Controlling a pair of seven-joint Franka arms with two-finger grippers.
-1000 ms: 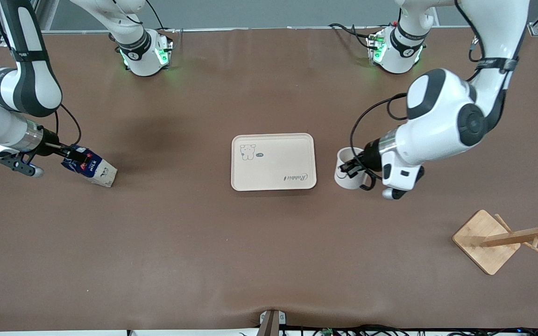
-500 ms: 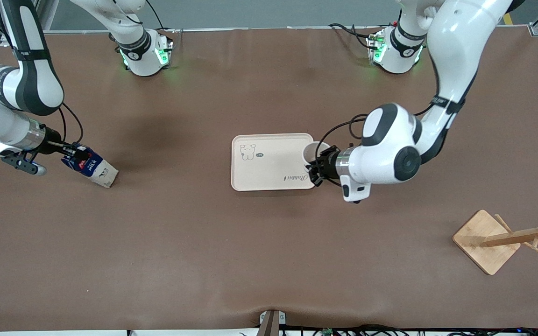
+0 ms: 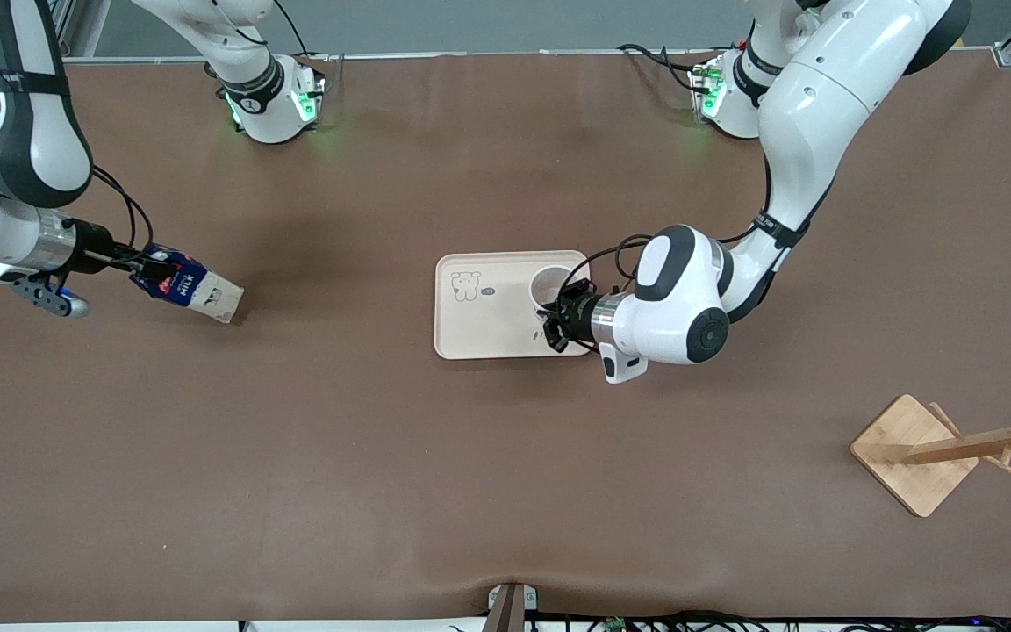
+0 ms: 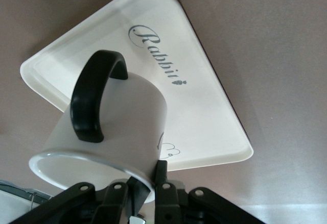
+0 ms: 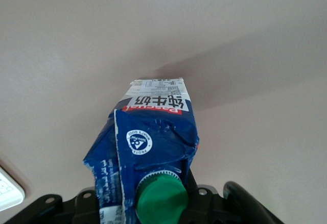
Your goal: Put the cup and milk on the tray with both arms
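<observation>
The white cup (image 3: pixel 549 290) with a black handle (image 4: pixel 92 94) hangs tilted over the cream tray (image 3: pixel 488 326), at the tray's end toward the left arm. My left gripper (image 3: pixel 561 322) is shut on the cup's rim (image 4: pixel 89 165), one finger inside and one outside. The tray's "Rabbit" lettering (image 4: pixel 156 53) shows under the cup. My right gripper (image 3: pixel 132 266) is shut on the top of the blue and white milk carton (image 3: pixel 190 291) and holds it tilted above the table near the right arm's end. Its green cap (image 5: pixel 162 200) sits between the fingers.
A wooden rack with a square base (image 3: pixel 914 452) stands upright near the left arm's end, nearer to the front camera. Both arm bases (image 3: pixel 273 101) glow green along the table's back edge.
My left gripper has carried the cup from beside the tray to over the tray. My right gripper has lifted the milk carton and moved it a little toward the tray.
</observation>
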